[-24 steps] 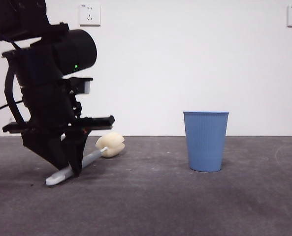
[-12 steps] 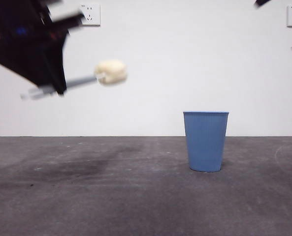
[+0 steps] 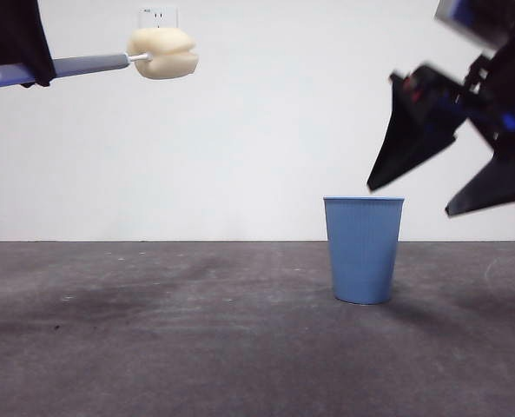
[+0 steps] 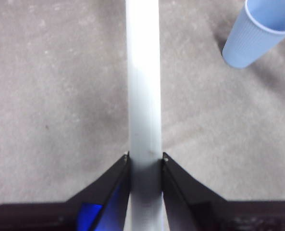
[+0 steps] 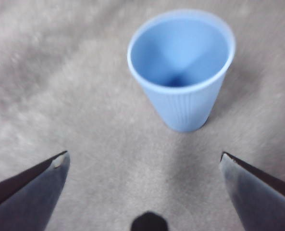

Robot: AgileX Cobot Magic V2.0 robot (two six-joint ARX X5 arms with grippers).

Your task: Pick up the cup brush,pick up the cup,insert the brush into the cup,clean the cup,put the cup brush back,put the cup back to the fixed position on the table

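The cup brush (image 3: 92,61) is hanging high over the desk (image 3: 196,339), lying almost level, its cream sponge head (image 3: 162,52) pointing toward the middle, and the left hand (image 4: 145,161) is clamping its grey handle firmly between both jaws. The cup (image 3: 363,249) is standing upright on the desk, well apart from the brush, mouth open and nothing inside. Above and just to one side of it, the right hand (image 3: 452,169) is hovering with its jaws spread wide, and in the right wrist view the cup (image 5: 181,67) is sitting ahead of them and roughly centred between the two tips. So the brush is picked up, and the step in hand looks like taking the cup. To do it well, the right hand should be lining up so the cup's wall sits squarely between the jaws, coming down around the upper body below the thin rim, and closing gently, since light ribbed plastic will probably flex or tip. The left hand is best waiting clear.
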